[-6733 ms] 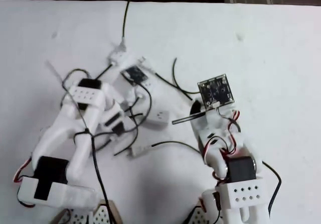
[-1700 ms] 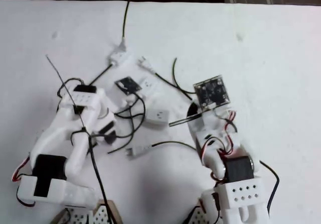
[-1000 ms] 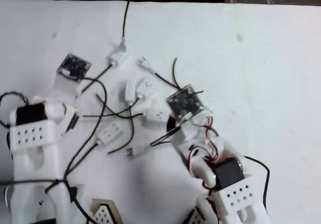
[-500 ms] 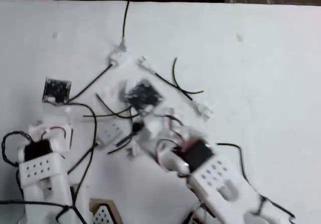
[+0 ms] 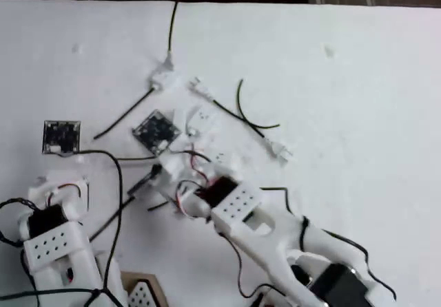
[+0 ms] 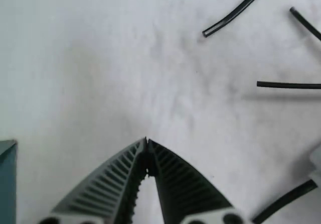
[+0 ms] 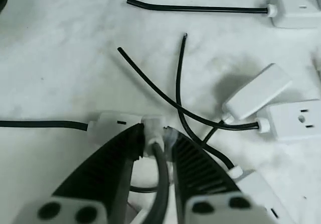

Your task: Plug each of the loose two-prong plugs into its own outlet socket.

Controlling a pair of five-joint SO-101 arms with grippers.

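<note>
My right gripper [image 7: 153,135] is shut on a white two-prong plug [image 7: 152,126] whose black cable runs back between the fingers. The plug's front end meets a white outlet socket [image 7: 113,120] lying on the table. In the high view the right arm [image 5: 238,210] stretches across to the tangle of cables at the table's middle. A second loose plug [image 5: 281,151] lies to the right, and a third plug [image 5: 196,85] lies farther back. My left gripper [image 6: 147,156] is shut with nothing in it, over bare white table near the left arm [image 5: 52,235].
More white sockets lie around the right gripper: one socket [image 7: 297,1] with a straight cable, another socket [image 7: 296,119] beside a white block [image 7: 257,90]. A junction piece [image 5: 164,80] with a cable sits at the back. Loose black cable ends [image 6: 235,12] lie ahead of the left gripper.
The right arm has swung left into the cable cluster and now holds a plug. The left arm has drawn back to the lower left corner.
</note>
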